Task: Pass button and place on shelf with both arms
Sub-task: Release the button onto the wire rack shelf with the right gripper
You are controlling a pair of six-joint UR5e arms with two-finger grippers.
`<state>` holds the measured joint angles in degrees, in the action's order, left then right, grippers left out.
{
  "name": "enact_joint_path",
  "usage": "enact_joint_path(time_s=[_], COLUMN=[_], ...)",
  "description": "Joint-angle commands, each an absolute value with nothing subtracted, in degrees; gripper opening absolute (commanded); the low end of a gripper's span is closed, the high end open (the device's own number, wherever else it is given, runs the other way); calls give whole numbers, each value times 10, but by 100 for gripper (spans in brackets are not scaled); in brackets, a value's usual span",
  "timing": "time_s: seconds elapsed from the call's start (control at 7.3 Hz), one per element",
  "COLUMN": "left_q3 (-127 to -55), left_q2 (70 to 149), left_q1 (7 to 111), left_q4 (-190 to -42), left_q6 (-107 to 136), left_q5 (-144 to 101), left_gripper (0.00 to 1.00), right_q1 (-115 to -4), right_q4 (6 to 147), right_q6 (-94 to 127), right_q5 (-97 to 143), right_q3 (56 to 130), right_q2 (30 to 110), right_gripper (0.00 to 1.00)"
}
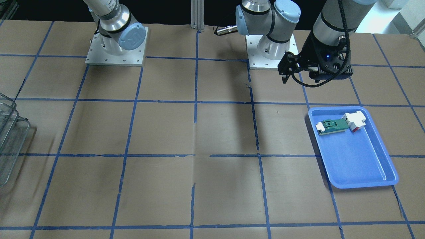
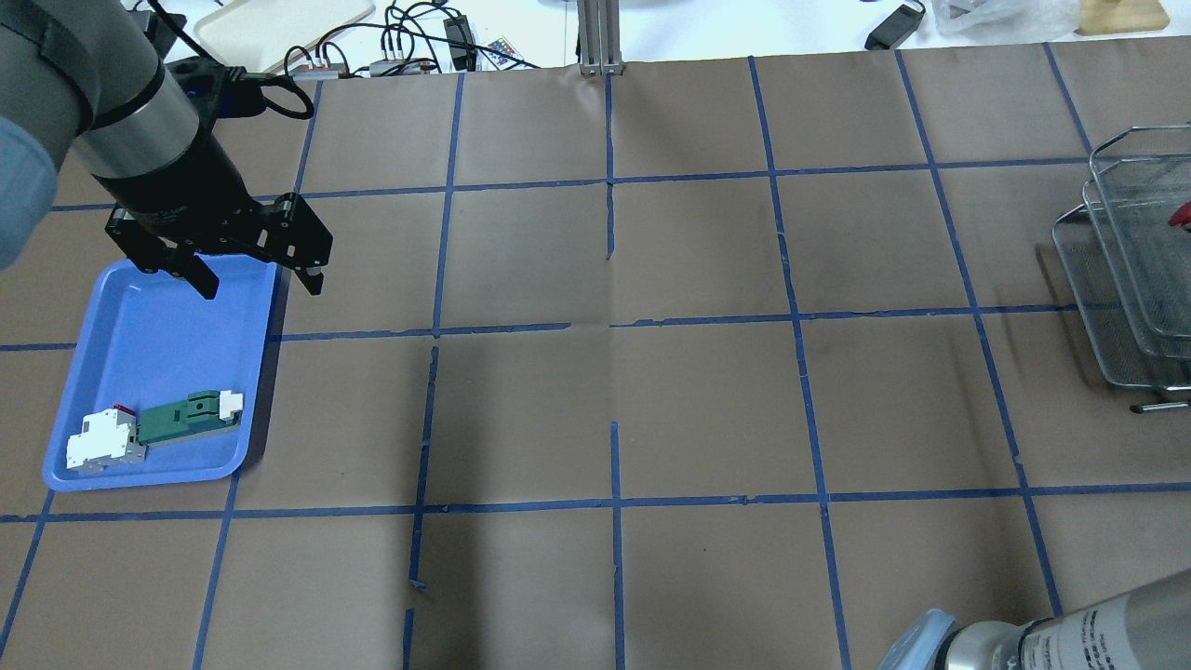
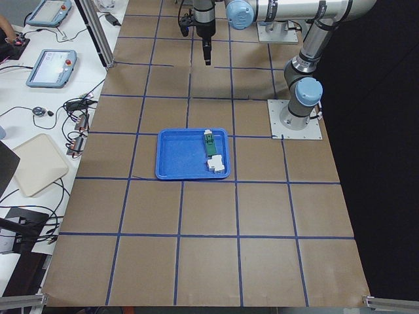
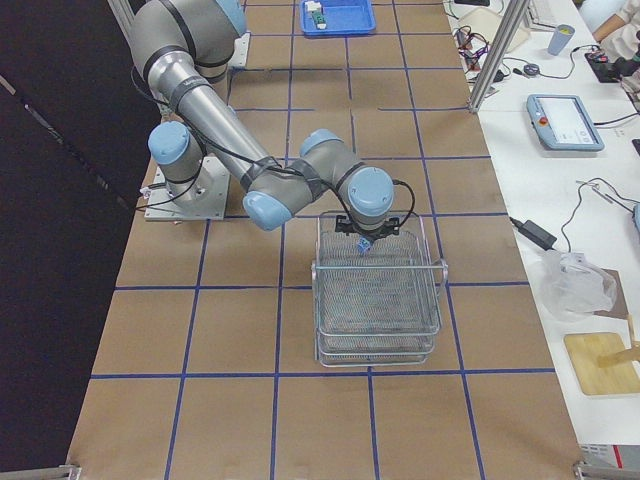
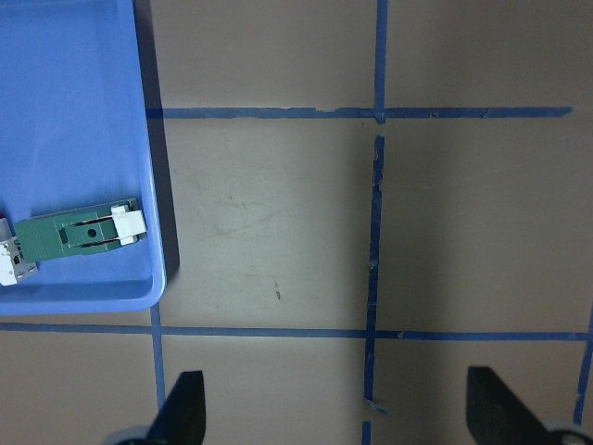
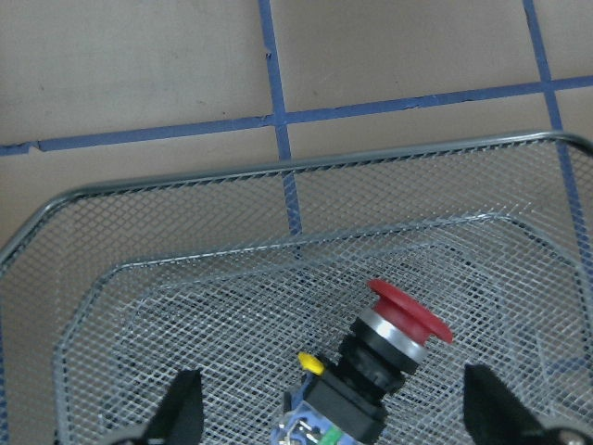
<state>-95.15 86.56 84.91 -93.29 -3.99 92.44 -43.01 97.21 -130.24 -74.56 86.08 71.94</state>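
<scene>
The button point(image 6: 389, 357), with red mushroom cap, black collar and blue-grey block, lies on the top tier of the shelf point(image 6: 278, 171), a silver wire-mesh tiered rack. My right gripper point(image 6: 332, 413) hovers just above it, open, with one finger on either side of the button and apart from it. In the exterior right view the right gripper point(image 4: 362, 235) is over the shelf's point(image 4: 378, 300) top tier. Only a red bit of the button point(image 2: 1180, 214) shows in the overhead view. My left gripper point(image 2: 262, 286) is open and empty, raised near the blue tray's far corner.
A blue tray point(image 2: 140, 372) at my left holds a green-and-white flat module point(image 2: 186, 419) with a white-red end block. The brown table point(image 2: 614, 391) carries a blue tape grid. Cables and a metal post point(image 2: 600, 37) lie along the far edge.
</scene>
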Motion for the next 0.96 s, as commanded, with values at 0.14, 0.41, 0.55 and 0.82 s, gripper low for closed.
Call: enact_joint_path(time_s=[0.14,0.41,0.55,0.82], left_q3=[-952,-953,-953,-952], left_q2=[860,862,860,859], left_q1=[845,846,845,841], left_q4=[-940,-933,-934,-935], left_q6=[-46,-47,-48,-118], left_q5=[931,924,928,924], left_gripper=[100,100,100,100], right_q1=[-514,-609,-661,-784], right_q4=[965,937,936,933], right_q6=[-1152,-998,-904,-710], right_q5=[-761,-772,-786,-805], right_q3=[866,867,867,867], right_q2=[789,831,851,876], right_gripper=[100,100,100,100])
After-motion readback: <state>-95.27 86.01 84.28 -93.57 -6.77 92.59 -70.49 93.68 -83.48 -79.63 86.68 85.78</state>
